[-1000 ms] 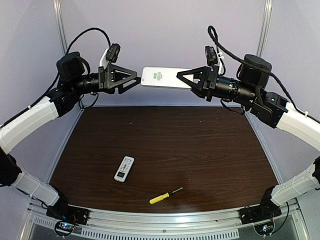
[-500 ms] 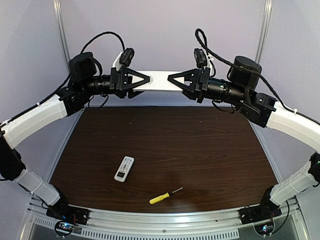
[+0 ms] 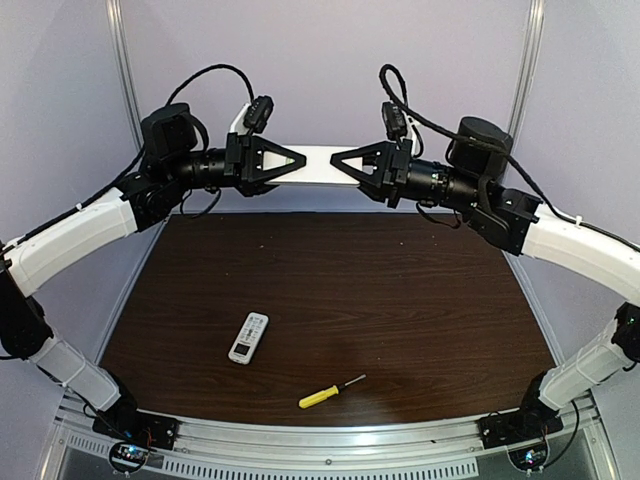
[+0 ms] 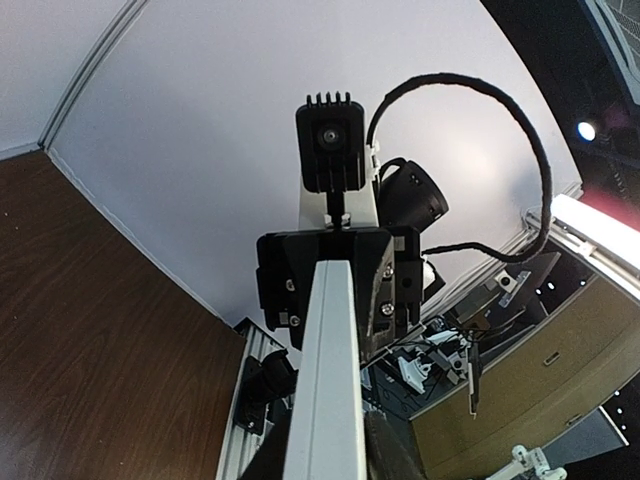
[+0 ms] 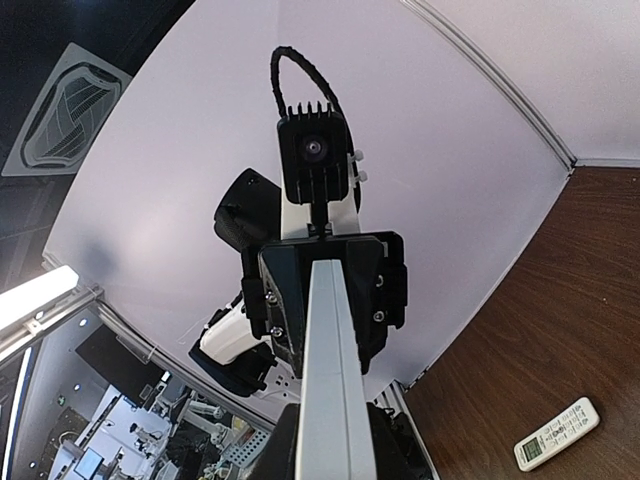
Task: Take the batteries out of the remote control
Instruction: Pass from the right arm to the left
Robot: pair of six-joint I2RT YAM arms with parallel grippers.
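Observation:
A long white remote control [image 3: 318,163] hangs level in the air above the table's far edge, held by one end in each gripper. My right gripper [image 3: 336,161] is shut on its right end. My left gripper [image 3: 301,161] has its fingers closed on the left end. The left wrist view shows the remote [image 4: 331,380] edge-on, running from my left gripper [image 4: 326,446] up to the right gripper's black body. In the right wrist view the remote [image 5: 329,380] likewise runs out from my right gripper [image 5: 332,446]. The batteries are hidden.
A second, smaller white remote [image 3: 248,338] lies on the dark wooden table [image 3: 400,290] at the front left, also seen in the right wrist view [image 5: 556,434]. A yellow-handled screwdriver [image 3: 330,391] lies near the front edge. The back wall stands close behind the grippers.
The left gripper has come in from the left and shut on the remote's free end. The right arm has carried the remote slightly left.

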